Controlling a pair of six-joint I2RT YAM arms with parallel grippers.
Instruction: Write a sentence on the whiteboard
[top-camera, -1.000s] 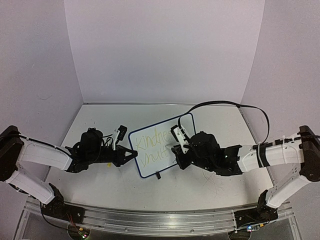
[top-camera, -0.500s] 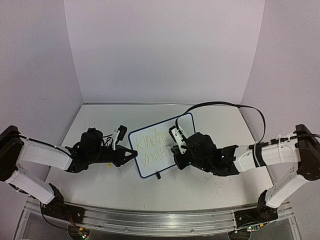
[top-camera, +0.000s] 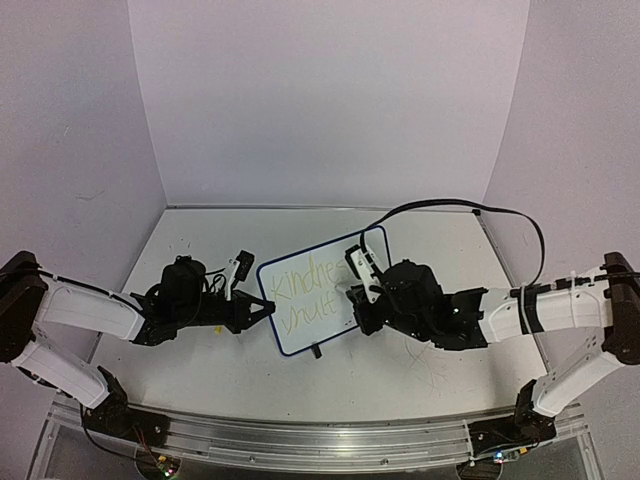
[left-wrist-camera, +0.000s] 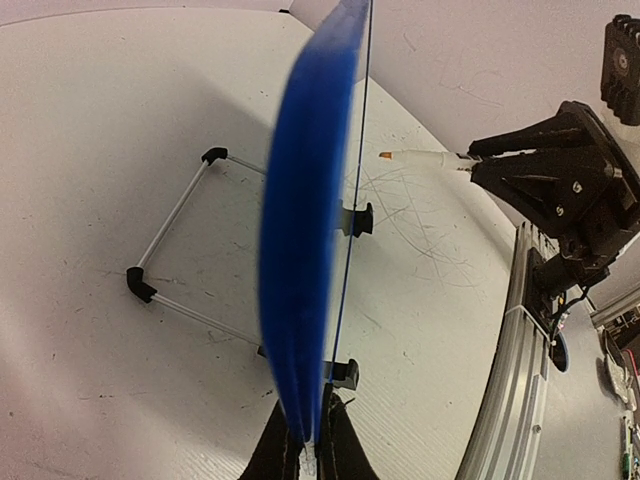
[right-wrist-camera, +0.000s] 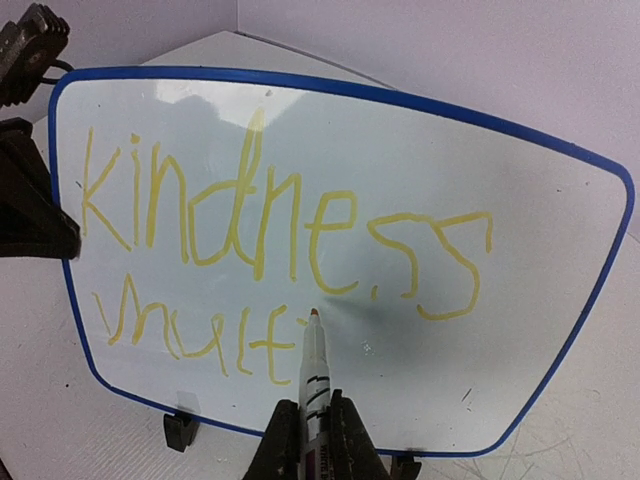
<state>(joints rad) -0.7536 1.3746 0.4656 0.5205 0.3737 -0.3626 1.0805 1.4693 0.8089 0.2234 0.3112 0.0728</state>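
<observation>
The whiteboard (right-wrist-camera: 480, 160), blue-framed, stands tilted on its wire feet at mid-table (top-camera: 322, 330). The sentence (right-wrist-camera: 270, 215) on it is in yellow: "kindness" above, "mult" (right-wrist-camera: 200, 335) below. My right gripper (right-wrist-camera: 312, 430) is shut on a white marker (right-wrist-camera: 313, 365). The marker's tip sits at the board just right of the "t"; contact is unclear. In the left wrist view the board (left-wrist-camera: 305, 250) shows edge-on, and my left gripper (left-wrist-camera: 308, 445) is shut on its left edge. From above, the left gripper (top-camera: 268, 308) and right gripper (top-camera: 355, 298) flank the board.
The wire stand (left-wrist-camera: 165, 235) juts out behind the board on the scratched tabletop (top-camera: 420, 375). A black cable (top-camera: 470, 208) arcs over the right arm. An aluminium rail (top-camera: 300, 435) runs along the near edge, and walls close in the table on three sides.
The right arm swung slightly left along the board, then came back right, uncovering more of "kindness". The left arm and the board have stayed still.
</observation>
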